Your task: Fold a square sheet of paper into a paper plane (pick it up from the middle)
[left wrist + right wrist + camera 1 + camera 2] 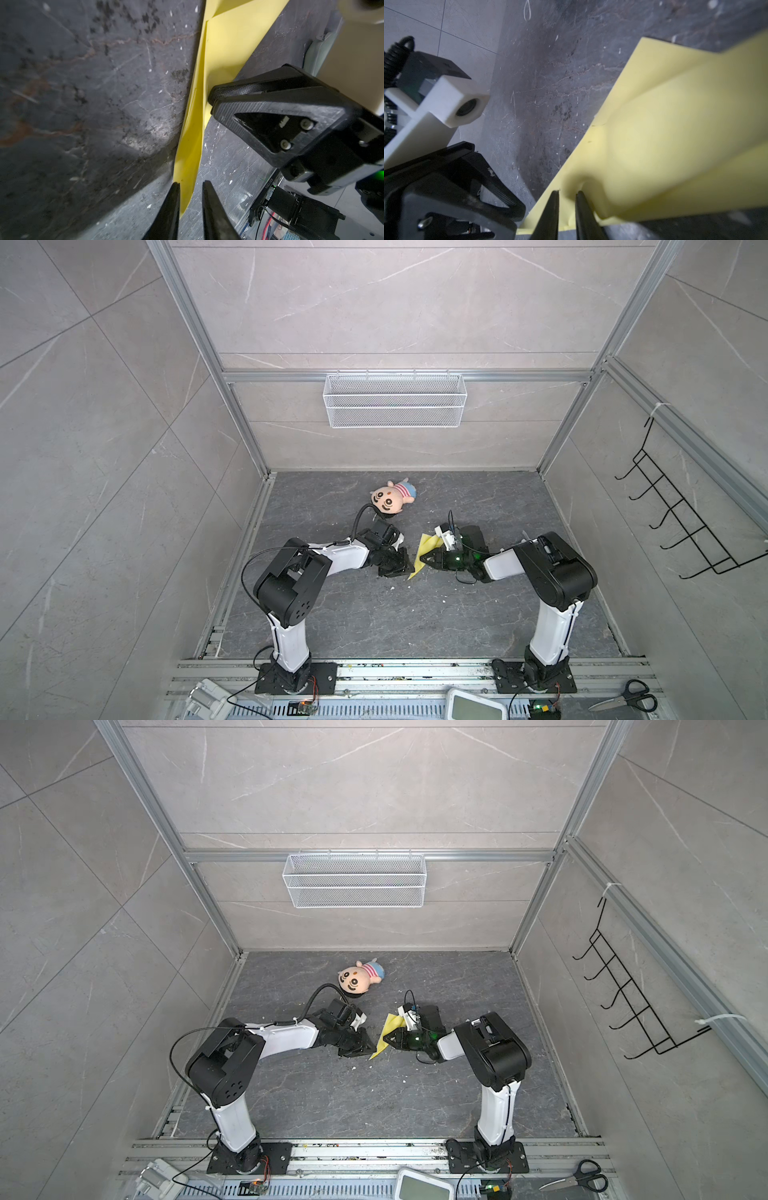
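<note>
A: How do the right jaws stand?

B: Closed on the yellow paper point(675, 124), around the middle of its folded length. The sheet puckers where they bite.

A: And the left jaws?

B: Narrow, with the paper's pointed end lying between them. I cannot tell whether they actually pinch it.

A: Where does that put the paper?

B: Between the two arms, over the middle of the table point(374, 614). It is tilted up on its long fold, not lying flat. I cannot tell whether its lower edge touches the table. The doll point(392, 499) lies farther back, apart from it.

A: So what is the step?

B: My guess is sharpening the long centre crease, or getting ready to turn a wing down. It is already a narrow, layered shape, so the job looks well along but not finished.

A: How would you do it well?

B: Use the right jaws as a fixed anchor. The left jaws should close squarely over all the layers at the point, so none slips out of line. Then work along the fold, not away from it. Thin paper held at two places tears or buckles if the arms pull apart or twist against each other.
</note>
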